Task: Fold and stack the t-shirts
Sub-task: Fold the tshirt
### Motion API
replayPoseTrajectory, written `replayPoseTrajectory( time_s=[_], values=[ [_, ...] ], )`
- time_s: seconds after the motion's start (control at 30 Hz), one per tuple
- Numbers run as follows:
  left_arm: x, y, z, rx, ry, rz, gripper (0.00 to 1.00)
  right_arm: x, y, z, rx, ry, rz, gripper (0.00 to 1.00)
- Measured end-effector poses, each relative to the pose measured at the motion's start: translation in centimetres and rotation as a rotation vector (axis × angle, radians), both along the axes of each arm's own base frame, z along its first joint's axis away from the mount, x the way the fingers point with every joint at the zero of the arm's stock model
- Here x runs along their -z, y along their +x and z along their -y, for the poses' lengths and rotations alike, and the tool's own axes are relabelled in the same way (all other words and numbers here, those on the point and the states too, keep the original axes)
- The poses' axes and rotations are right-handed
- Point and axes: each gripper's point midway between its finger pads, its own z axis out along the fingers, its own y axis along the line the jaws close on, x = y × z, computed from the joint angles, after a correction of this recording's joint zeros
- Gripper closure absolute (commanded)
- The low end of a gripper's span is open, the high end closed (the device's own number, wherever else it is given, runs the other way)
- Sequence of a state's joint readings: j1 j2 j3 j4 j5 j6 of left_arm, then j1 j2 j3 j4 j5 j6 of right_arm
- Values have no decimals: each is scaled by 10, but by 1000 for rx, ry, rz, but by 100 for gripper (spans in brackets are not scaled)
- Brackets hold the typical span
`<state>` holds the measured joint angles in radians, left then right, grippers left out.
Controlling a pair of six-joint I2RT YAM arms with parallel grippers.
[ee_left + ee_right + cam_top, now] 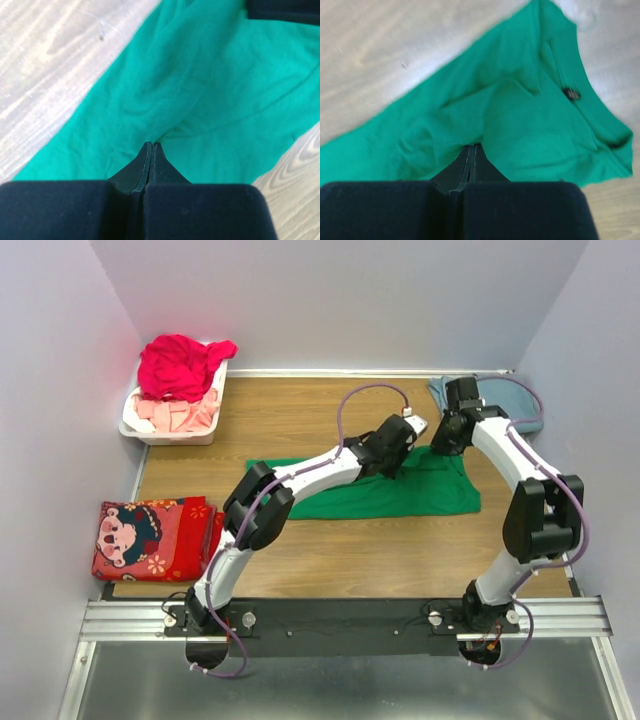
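The green t-shirt [400,495] lies spread across the middle of the wooden table. My left gripper [398,462] is shut on its cloth near the far edge; in the left wrist view the fabric [200,90] puckers at the closed tips [151,145]. My right gripper [440,440] is shut on the same shirt at its far right part; the right wrist view shows the cloth [520,110] gathered at its tips [474,146], with the neck label beyond. A blue-grey t-shirt [515,400] lies at the far right corner. Magenta-red [180,365] and pale pink [180,415] t-shirts sit in the basket.
A white plastic basket [135,425] stands at the far left. A red patterned folded cloth [155,538] lies at the near left edge. Walls close in on the left, back and right of the table [300,410].
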<state>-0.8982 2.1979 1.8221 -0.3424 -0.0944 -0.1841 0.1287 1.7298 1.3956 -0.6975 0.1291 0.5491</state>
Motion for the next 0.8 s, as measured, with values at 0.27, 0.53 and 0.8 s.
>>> replayPoseTrajectory(
  time_s=[0.27,0.53,0.8],
  values=[
    [27,-36,-12,65,101,-46,100,11,-65,7,19,-2,-109,99],
    [51,-65,-23,107,174,-90,100,9,-107,9,51,18,-165,99],
    [48,-68,-21,115,174,-86,100,34,-147,13,66,11,-285,99]
  ],
)
